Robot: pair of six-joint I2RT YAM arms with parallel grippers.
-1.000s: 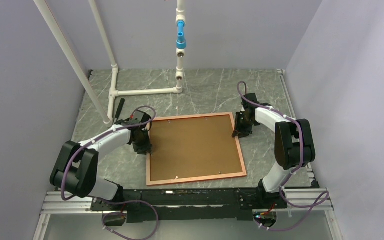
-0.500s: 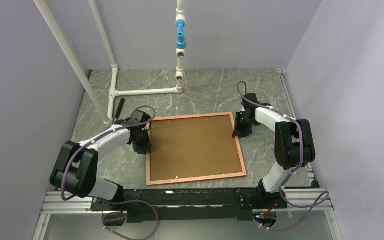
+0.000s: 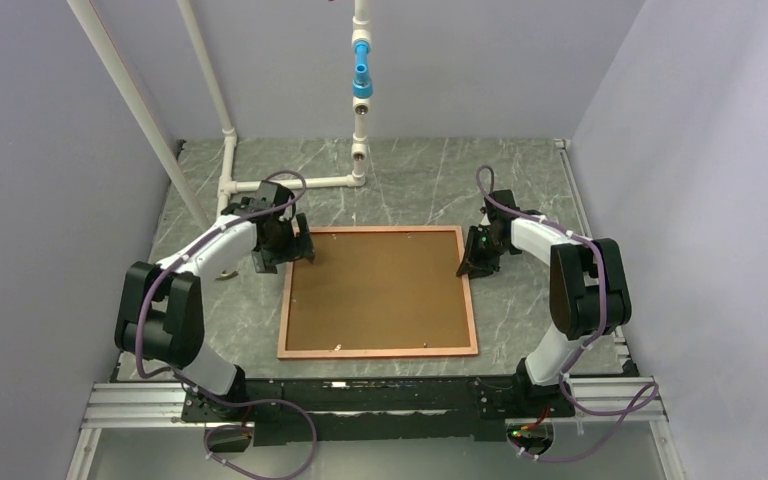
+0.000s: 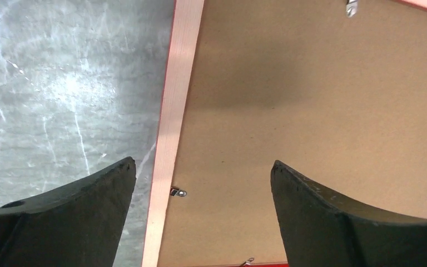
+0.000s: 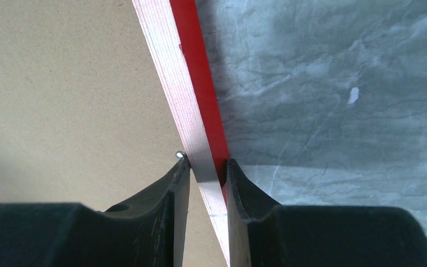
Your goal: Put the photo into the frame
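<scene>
Grey marbled table (image 3: 400, 180). The frame (image 3: 378, 352) lay at mid-table, pale-wood face up and red face down, with a brown backing board (image 3: 375, 290) seated in it. The photo was not seen. The frame's edges sat square to the table; it looked oblong, long axis running left to right. Right gripper (image 5: 207, 161) pinched the right rail by the far corner. Left gripper (image 4: 201, 164) gaped wide astride the left rail, holding nothing. Risk: a one-sided lift could twist the frame out of that pinch.
</scene>
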